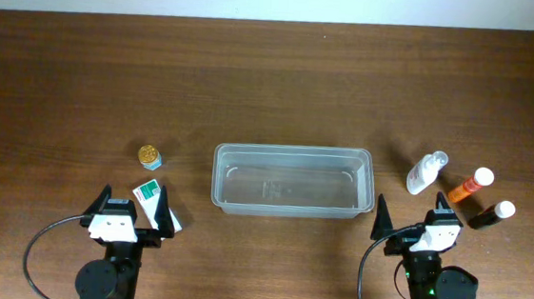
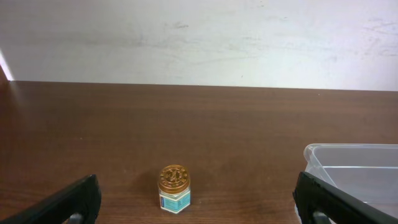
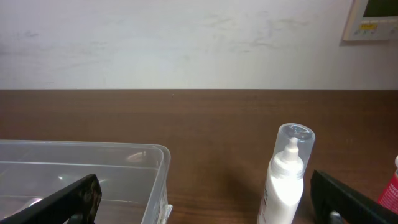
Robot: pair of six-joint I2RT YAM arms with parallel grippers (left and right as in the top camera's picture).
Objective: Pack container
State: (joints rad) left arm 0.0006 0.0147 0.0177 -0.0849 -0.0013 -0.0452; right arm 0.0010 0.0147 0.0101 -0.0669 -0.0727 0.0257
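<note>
The clear plastic container point(image 1: 291, 179) sits empty at the table's middle; its corner shows in the left wrist view point(image 2: 354, 165) and in the right wrist view point(image 3: 93, 174). A small gold-lidded jar point(image 1: 150, 156) stands left of it, ahead of my open left gripper point(image 1: 134, 214), and shows in the left wrist view point(image 2: 174, 188). A green and white box point(image 1: 149, 196) lies on the table below the left gripper. A white spray bottle point(image 1: 427, 172), an orange tube point(image 1: 471, 186) and a dark bottle point(image 1: 492, 214) lie right of the container. My right gripper point(image 1: 415, 228) is open and empty; the white bottle point(image 3: 286, 177) stands just ahead of it.
The wooden table ends at a white wall point(image 2: 199, 37) at the back. A wall panel point(image 3: 373, 18) shows at the upper right of the right wrist view.
</note>
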